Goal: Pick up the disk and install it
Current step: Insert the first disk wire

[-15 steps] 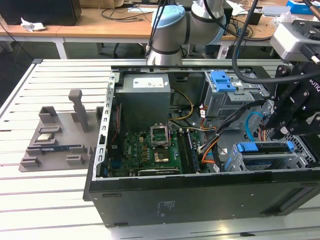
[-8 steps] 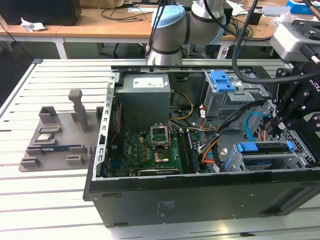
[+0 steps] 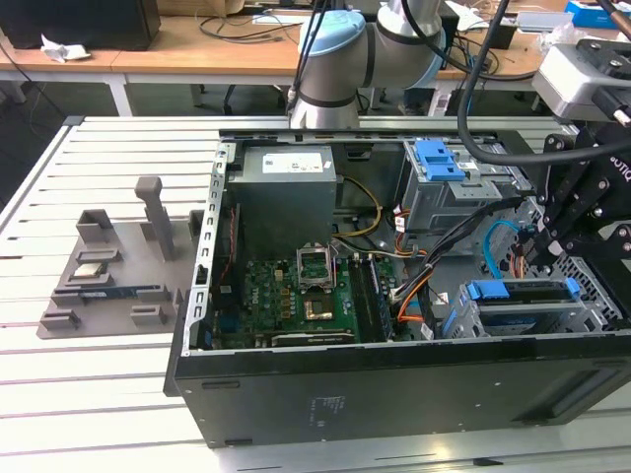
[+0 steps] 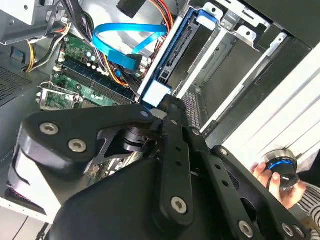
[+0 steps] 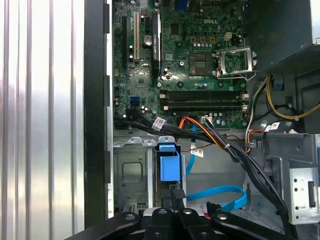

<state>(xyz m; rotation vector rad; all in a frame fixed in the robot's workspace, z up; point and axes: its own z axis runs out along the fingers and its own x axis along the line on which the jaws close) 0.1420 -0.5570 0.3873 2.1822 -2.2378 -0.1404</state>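
The tabletop (image 3: 108,394) of pale slatted metal carries an open black computer case (image 3: 394,394) lying on its side, with a grey fixture tray (image 3: 108,271) right beside it toward the exterior view's left. Inside the case, a grey power supply (image 3: 286,192) sits at the far side, and the green motherboard (image 3: 306,291) lies below it with its bare processor socket (image 5: 232,61) and memory slots showing in the first wrist view. At the exterior view's right is a metal drive cage (image 3: 532,315), and the disk (image 3: 523,292) stands on edge in one of its slots, its blue carrier up. In the second wrist view the disk (image 4: 172,55) is seated along the cage's rails, and in the first wrist view its blue end tab (image 5: 169,165) faces the camera. A smaller blue bracket (image 3: 439,158) rests on the upper bay. A light blue cable (image 5: 220,197) loops beside the disk, near orange and black wires (image 5: 210,132).

The gripper (image 3: 552,241) hangs just above the cage. Its black fingers (image 4: 172,115) are drawn narrow, tips at the disk's near end; whether they grip it I cannot tell. A hand (image 4: 280,182) holds a round blue-ringed button (image 4: 281,166) outside the case.
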